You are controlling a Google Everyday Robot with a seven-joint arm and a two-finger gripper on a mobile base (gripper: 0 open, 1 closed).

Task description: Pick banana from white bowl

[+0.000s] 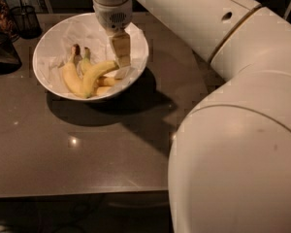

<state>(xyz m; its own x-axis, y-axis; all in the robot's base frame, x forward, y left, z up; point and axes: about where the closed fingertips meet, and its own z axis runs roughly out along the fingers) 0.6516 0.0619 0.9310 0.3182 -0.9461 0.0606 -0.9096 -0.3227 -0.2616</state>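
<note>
The gripper (122,61) hangs tip-down inside the bowl (36,64), over its right half, at the end of the one arm that reaches in from the upper right. Whether it is released or clenched I cannot tell; it shows only as a single tan block, side-on.

The banana (98,73) lies in the bowl on the paper (63,37), among shorter bananas (71,77). Its upper end sits just beside the gripper's tip, perhaps touching it. From there its long axis curves away to the lower left, toward the bowl's near rim. So the fruit's middle lies left of the gripper and nearer the camera, not straight beneath it.

My judgement is that the grasp depends on this offset. At the end the banana is thin and would likely slip. A short shift left and forward, with the jaws set across the curve, would suit better. The bowl stands on the counter (87,154), a wire cup (26,19) close beside it at its back left.
</note>
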